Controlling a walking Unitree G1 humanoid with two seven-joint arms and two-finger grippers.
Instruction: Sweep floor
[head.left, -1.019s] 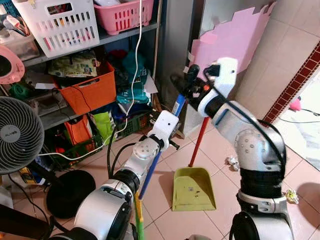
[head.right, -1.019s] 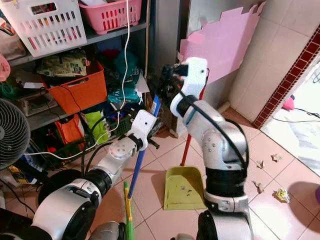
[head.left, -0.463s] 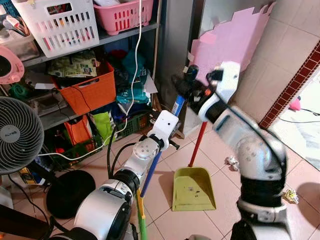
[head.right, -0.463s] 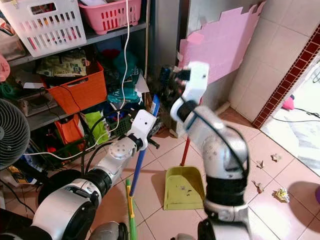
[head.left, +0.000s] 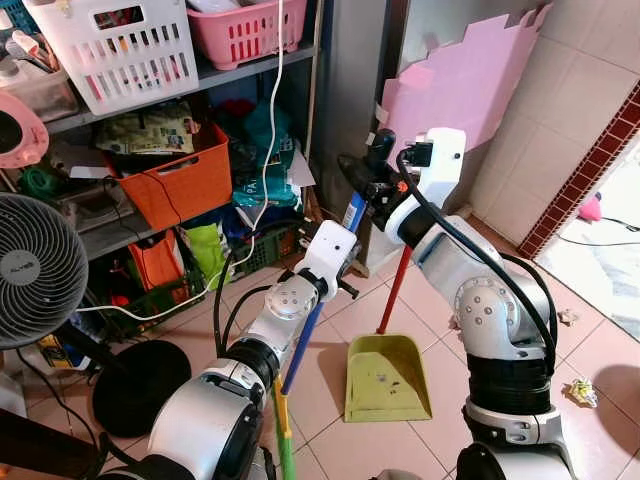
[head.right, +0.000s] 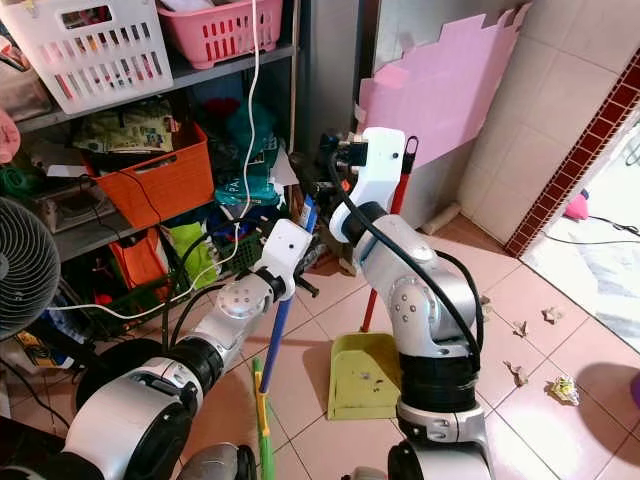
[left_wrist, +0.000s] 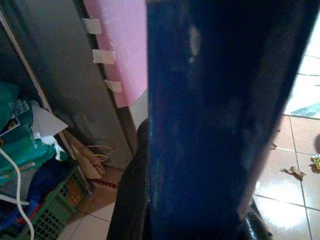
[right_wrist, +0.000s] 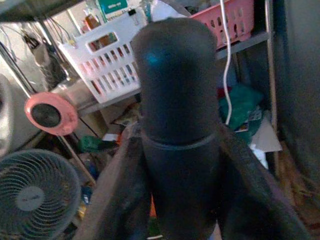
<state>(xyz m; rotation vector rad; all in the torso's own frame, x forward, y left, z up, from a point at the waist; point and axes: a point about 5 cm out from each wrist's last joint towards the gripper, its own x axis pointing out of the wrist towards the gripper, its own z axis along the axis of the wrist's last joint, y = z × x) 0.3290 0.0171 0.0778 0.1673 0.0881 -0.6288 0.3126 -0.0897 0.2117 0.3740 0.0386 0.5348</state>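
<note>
Lower centre: the long blue-and-green broom handle (head.left: 300, 345) runs diagonally upward, the left gripper (left_wrist: 190, 220) pinching its blue shaft. Beside it the yellow-green plastic dustpan (head.left: 384, 376) stands on the pink tiled floor (head.left: 620, 350), red stick upright. Centre: the right gripper (right_wrist: 172, 200) clamps the handle's black rounded cap. Crumpled litter (head.left: 583, 392) lies lower right. Upper left: cluttered metal shelving (head.left: 250, 70); its white basket shows behind the cap in the right wrist view.
</note>
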